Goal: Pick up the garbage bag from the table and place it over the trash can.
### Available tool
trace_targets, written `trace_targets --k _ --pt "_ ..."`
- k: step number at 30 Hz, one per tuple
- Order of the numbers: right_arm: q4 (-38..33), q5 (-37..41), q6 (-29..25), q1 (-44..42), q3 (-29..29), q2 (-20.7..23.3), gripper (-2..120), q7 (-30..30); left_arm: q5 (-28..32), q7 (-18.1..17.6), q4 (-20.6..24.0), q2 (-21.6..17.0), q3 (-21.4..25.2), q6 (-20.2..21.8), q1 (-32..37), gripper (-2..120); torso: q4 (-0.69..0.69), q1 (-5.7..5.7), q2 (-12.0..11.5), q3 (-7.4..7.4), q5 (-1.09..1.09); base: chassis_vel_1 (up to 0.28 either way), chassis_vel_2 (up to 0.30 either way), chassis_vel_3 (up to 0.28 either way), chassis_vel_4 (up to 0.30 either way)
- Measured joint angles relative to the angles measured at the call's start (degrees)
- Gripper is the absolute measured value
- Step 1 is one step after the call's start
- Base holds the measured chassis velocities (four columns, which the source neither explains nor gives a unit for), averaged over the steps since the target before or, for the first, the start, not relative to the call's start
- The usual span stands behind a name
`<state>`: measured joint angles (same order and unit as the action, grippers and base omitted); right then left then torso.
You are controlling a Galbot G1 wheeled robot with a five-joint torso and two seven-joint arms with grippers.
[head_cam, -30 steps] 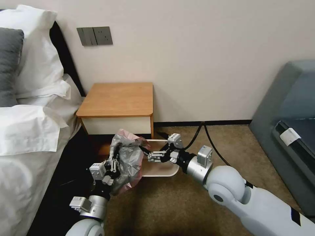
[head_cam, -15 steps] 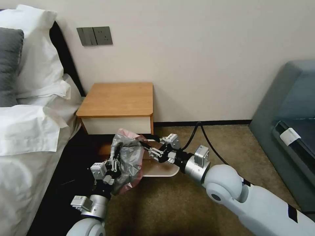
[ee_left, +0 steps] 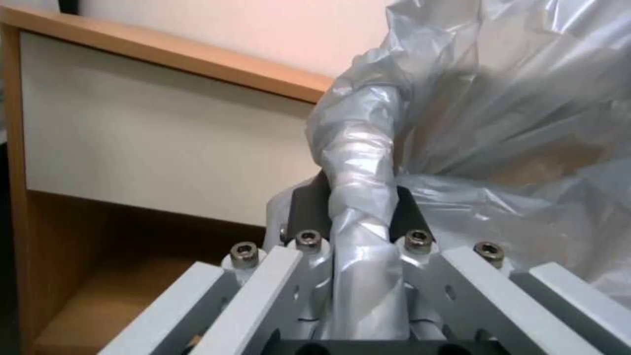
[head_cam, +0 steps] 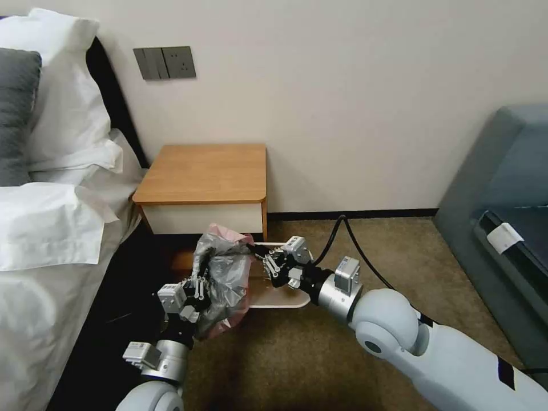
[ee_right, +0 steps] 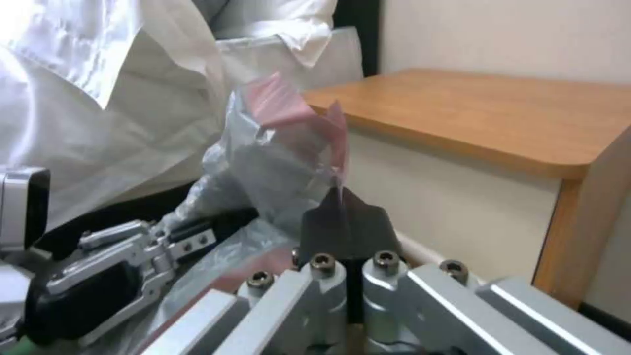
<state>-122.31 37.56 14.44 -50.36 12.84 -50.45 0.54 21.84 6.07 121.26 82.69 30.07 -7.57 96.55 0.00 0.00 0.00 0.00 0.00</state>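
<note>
- head view: the garbage bag point(head_cam: 224, 281) hangs crumpled in the air between both arms, low in front of the table point(head_cam: 205, 171) and over the near-left part of the trash can point(head_cam: 284, 295), which stands on the carpet point(head_cam: 319, 354) just before the table's right front corner. the left gripper point(head_cam: 197, 285) grasps the bag's left side from below; the right gripper point(head_cam: 258, 264) reaches in from the right and pinches its pink upper edge.
- left wrist view: the left gripper point(ee_left: 358, 217) is clenched on a twisted rope of grey bag point(ee_left: 500, 123), with the table's white drawer front point(ee_left: 151, 143) behind.
- right wrist view: the right gripper point(ee_right: 345, 224) has its dark fingertips point(ee_right: 368, 227) pressed together on a thin pink-edged fold of the bag point(ee_right: 276, 148); the left gripper point(ee_right: 191, 236) holds the bag farther off, beside white bedding point(ee_right: 118, 84).
</note>
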Motion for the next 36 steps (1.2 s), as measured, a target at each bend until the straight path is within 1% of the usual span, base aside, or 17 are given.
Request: trace_targets --k 9,12,14,17,23,26,27,28,29,30,31,32,33,36 --pt "0.63 0.44 -0.11 1.77 -1.33 0.05 0 -0.03 -1.46 1.03 -0.63 -0.01 -0.19 -1.09 0.34 7 0.0 0.0 0.0 0.0 0.0 0.0 0.0 0.0 0.0" --pt "2.69 0.32 -0.27 3.56 -1.74 0.36 0 0.0 -1.99 2.02 -1.13 0.0 -0.01 -2.54 0.37 7 0.0 0.0 0.0 0.0 0.01 0.0 0.0 0.0 0.0" --pt "2.95 0.33 -0.27 3.87 -1.74 0.43 0 0.01 -1.98 2.17 -1.14 0.0 0.0 -2.76 0.39 7 0.0 0.0 0.0 0.0 0.0 0.0 0.0 0.0 0.0" --pt "5.08 0.83 -0.28 6.76 -1.14 1.25 0 0.15 -1.74 3.41 -1.11 -0.05 0.04 -4.24 0.55 7 0.0 0.0 0.0 0.0 0.0 0.0 0.0 0.0 0.0" --pt "5.91 1.1 -0.28 7.22 -1.56 1.36 0 0.5 -1.57 3.57 -0.76 0.06 0.05 -4.54 0.43 7 0.01 0.0 0.0 0.0 0.0 0.0 0.0 0.0 0.0" --pt "3.35 0.97 -0.3 4.12 -4.84 1.53 0 0.82 -1.47 2.91 -0.79 0.0 0.48 -4.54 0.13 7 0.01 0.0 0.0 0.0 0.0 0.0 0.0 0.0 0.0" --pt "0.97 1.0 -0.33 1.85 -6.5 2.14 0 1.34 -1.32 2.37 -1.01 -0.01 0.91 -4.55 -0.12 7 -0.01 0.0 0.0 0.0 0.01 0.0 0.0 0.0 0.0" --pt "0.97 1.0 -0.33 1.85 -6.5 2.14 0 1.34 -1.32 2.37 -1.01 -0.01 0.91 -4.55 -0.12 7 -0.01 0.0 0.0 0.0 0.01 0.0 0.0 0.0 0.0" --pt "-1.75 1.35 -0.36 -0.36 -7.63 2.88 0 2.33 -1.28 1.79 -1.29 0.08 1.24 -4.53 -0.35 7 0.0 0.0 0.0 0.0 0.0 0.0 0.0 0.0 0.0" --pt "-2.6 1.63 -0.36 -0.96 -7.79 3.08 0 2.7 -1.28 1.68 -1.35 0.11 1.31 -4.53 -0.41 7 -0.01 0.0 0.0 -0.01 -0.01 0.0 0.0 0.0 0.0" --pt "-4.86 2.9 -0.18 -2.44 -7.94 3.49 0 4.07 -1.27 1.31 -1.62 0.26 1.56 -4.5 -0.64 7 -0.01 0.0 0.0 0.0 0.0 0.0 0.0 0.0 0.0" --pt "-8.23 5.98 0.54 -4.15 -7.74 3.67 0 6.83 -1.31 0.85 -1.95 0.46 1.79 -4.47 -0.94 7 -0.01 0.0 0.0 -0.01 -0.01 0.0 0.0 0.0 0.0" --pt "-8.23 5.98 0.54 -4.15 -7.74 3.67 0 6.83 -1.31 0.85 -1.95 0.46 1.79 -4.47 -0.94 7 -0.01 0.0 0.0 -0.01 -0.01 0.0 0.0 0.0 0.0" --pt "-13.52 15.33 3.55 -5.94 -6.47 2.21 11 14.18 -1.96 0.13 -2.52 0.98 1.98 -4.42 -1.44 7 -0.01 0.0 0.0 -0.01 0.0 0.0 0.0 0.0 0.0"
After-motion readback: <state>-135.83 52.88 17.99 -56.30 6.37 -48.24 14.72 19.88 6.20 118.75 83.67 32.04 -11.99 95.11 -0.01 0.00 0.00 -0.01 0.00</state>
